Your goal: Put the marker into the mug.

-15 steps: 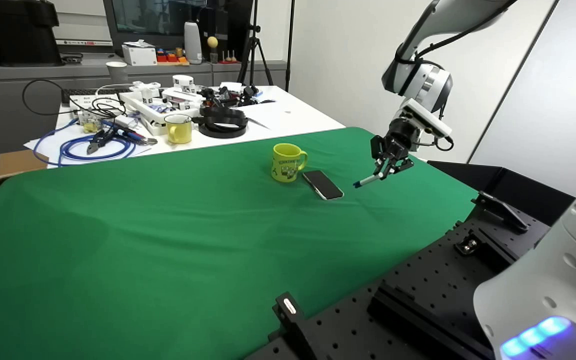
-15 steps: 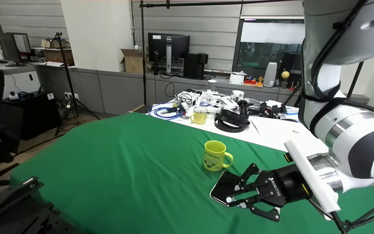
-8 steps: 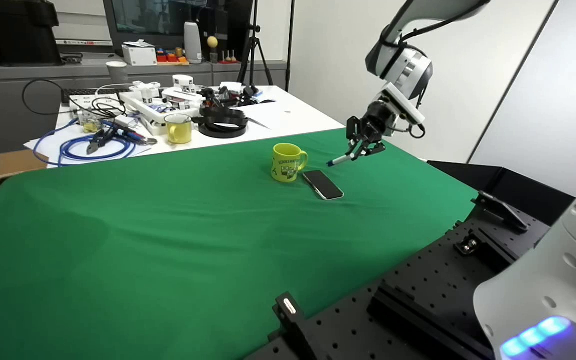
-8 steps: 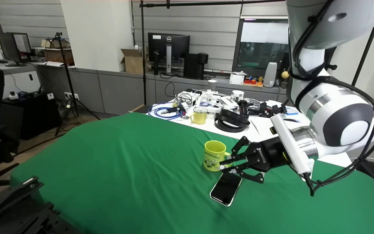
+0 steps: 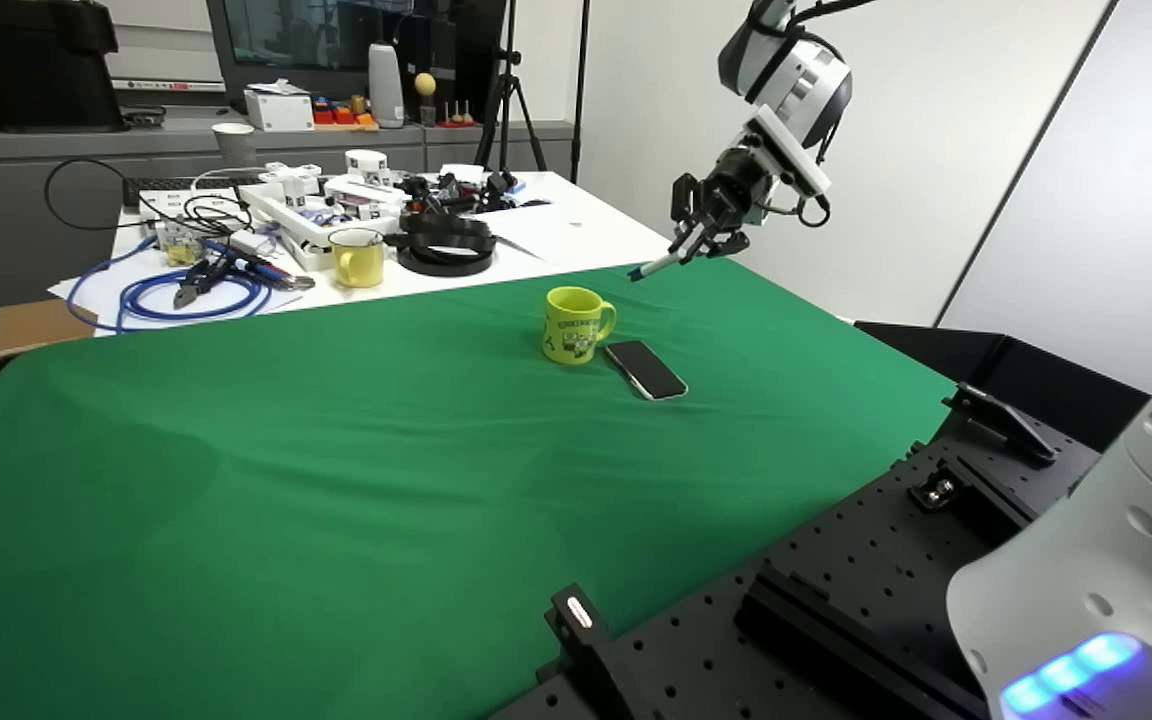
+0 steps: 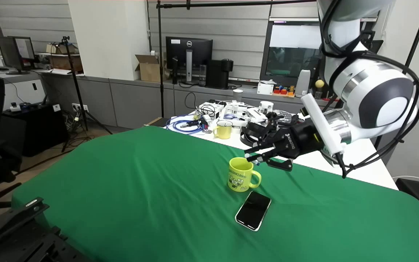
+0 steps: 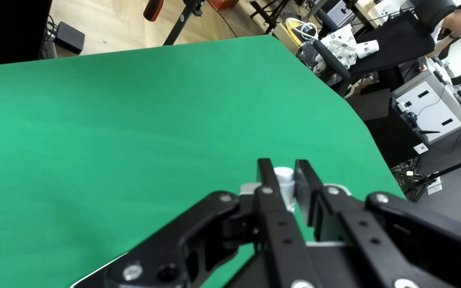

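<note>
The marker [image 5: 657, 265] is aloft and tilted, dark end pointing downward, not yet in the mug [image 6: 238, 179]. The gripper [image 7: 285, 172] has its jaws clenched on the marker. Mug stands upright, mouth up, on the green cloth [image 5: 336, 450], with the phone [image 6: 253, 211] lying just beside it. Step in hand, as judged: carrying the marker to the mug. Next move appears to call for centring the dark end over the mouth, steepening the tilt, lowering, then releasing.

A phone [image 6: 253, 211] lies flat on the green cloth [image 6: 122, 189]. On the white table [image 5: 616, 235] behind, a yellow cup [image 5: 361, 267] stands beside black bands [image 5: 444, 236]. A cardboard box [image 6: 149, 72] sits near a monitor [image 6: 179, 54].
</note>
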### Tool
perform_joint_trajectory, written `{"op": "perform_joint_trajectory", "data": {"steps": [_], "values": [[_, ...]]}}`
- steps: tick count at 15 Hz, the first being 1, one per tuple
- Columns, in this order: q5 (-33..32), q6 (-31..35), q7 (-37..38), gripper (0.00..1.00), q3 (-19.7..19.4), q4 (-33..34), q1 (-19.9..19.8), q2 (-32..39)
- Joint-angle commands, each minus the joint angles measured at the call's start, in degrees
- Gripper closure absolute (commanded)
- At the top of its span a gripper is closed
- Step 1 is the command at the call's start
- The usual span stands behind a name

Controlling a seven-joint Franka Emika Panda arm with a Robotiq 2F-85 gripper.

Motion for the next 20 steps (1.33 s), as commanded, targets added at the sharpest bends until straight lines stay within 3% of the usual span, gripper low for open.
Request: {"op": "perform_joint_trajectory", "data": {"steps": [1, 6, 7, 15, 16, 20], "values": [[1.81, -4.35, 2.49, 0.96, -0.80, 1.30, 0.88, -2.61], [4.41, -9.41, 3.53, 0.96, -0.62, 7.12, 1.80, -0.68], [3.95, -7.18, 0.37, 0.82, -1.31, 3.66, 1.86, -2.10], [4.32, -8.13, 0.83, 0.82, -1.22, 5.12, 2.34, -1.22], [4.77, -7.82, 1.32, 0.96, -1.14, 6.24, 2.38, -0.58], [5.91, -8.92, 2.57, 0.96, -0.44, 10.51, 2.57, 1.47]]}}
